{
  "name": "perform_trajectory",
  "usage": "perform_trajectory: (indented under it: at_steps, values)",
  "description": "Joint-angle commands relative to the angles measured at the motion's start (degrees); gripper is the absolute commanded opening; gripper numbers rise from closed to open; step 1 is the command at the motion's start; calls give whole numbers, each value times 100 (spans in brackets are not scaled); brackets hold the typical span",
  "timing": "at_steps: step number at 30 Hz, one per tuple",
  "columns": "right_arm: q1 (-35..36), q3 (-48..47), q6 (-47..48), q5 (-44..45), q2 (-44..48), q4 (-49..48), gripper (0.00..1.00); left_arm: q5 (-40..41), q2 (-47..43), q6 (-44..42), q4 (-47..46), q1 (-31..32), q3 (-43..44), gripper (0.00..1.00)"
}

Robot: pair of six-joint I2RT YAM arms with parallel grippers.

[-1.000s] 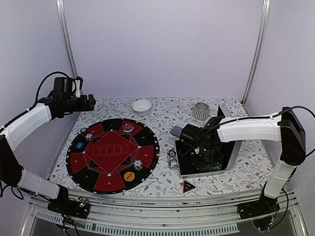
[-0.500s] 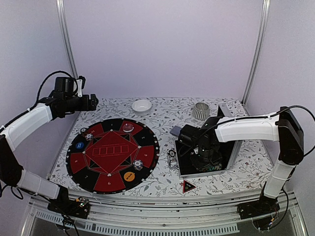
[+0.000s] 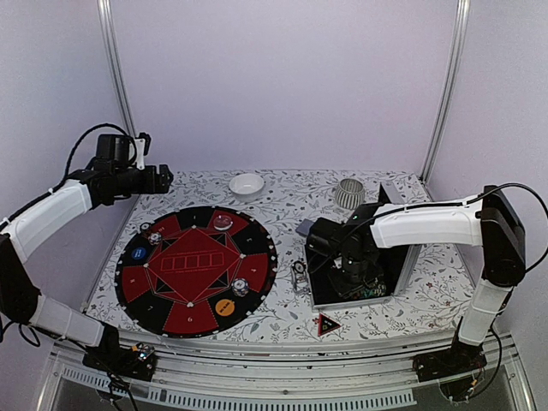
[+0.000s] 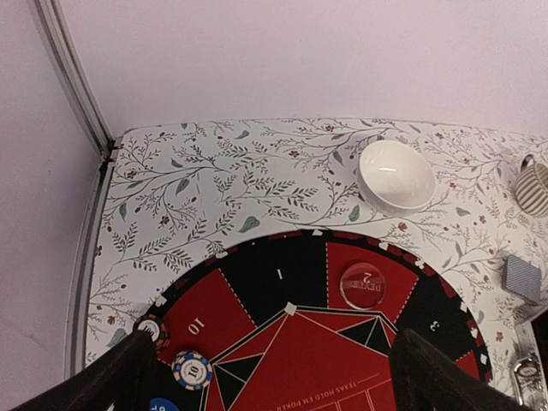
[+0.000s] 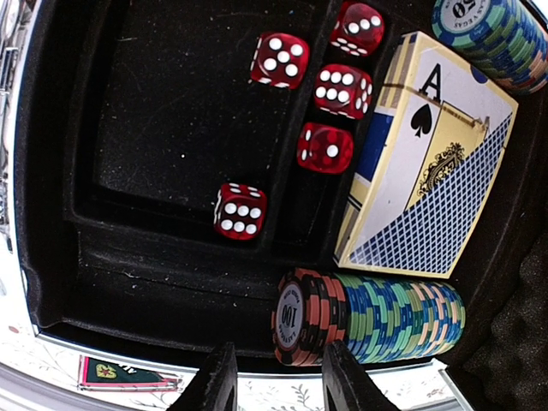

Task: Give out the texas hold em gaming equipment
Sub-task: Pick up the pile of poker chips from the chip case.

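Observation:
In the right wrist view my right gripper (image 5: 278, 383) hangs open over the black case (image 5: 163, 282). Its fingertips straddle the near end of a row of striped poker chips (image 5: 377, 318), gripping nothing. A boxed deck of playing cards (image 5: 428, 163) and several red dice (image 5: 279, 60) lie beyond. The red triangular marker (image 3: 328, 324) sits on the table in front of the case. My left gripper (image 4: 274, 390) is open, raised over the far-left rim of the round poker mat (image 3: 197, 270). On the mat lie a blue-and-white chip (image 4: 191, 370), a dark chip (image 4: 152, 329) and a clear dealer disc (image 4: 366, 285).
A white bowl (image 3: 247, 184) and a ribbed grey cup (image 3: 349, 193) stand at the back of the flowered table. An orange disc (image 3: 225, 306) and a blue disc (image 3: 139, 253) rest on the mat. A small metal piece (image 3: 299, 276) lies between mat and case.
The right gripper has shifted slightly left inside the case and its jaws have widened a little. The left gripper has drifted a touch to the right.

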State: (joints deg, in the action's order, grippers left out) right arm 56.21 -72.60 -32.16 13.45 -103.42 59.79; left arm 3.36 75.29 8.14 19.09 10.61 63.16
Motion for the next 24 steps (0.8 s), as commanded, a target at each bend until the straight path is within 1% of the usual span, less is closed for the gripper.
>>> perform_trajectory:
  at_steps: [1, 7, 10, 15, 24]
  values:
    - [34, -179, -72, 206, -148, 137, 36, -186, 83, -76, -107, 73, -14, 97]
    - [35, -459, -89, 324, -22, 296, 40, -277, 161, -76, -99, 86, 5, 97]
    - [37, -304, -196, 332, 59, 312, 41, -278, 177, -93, -99, 98, -5, 97]
    - [34, -36, -253, 102, 70, 101, 41, -276, 214, -111, -99, 98, -5, 97]
    - [39, 74, -220, 35, -69, 4, 40, -261, 195, -137, -63, 107, -18, 97]
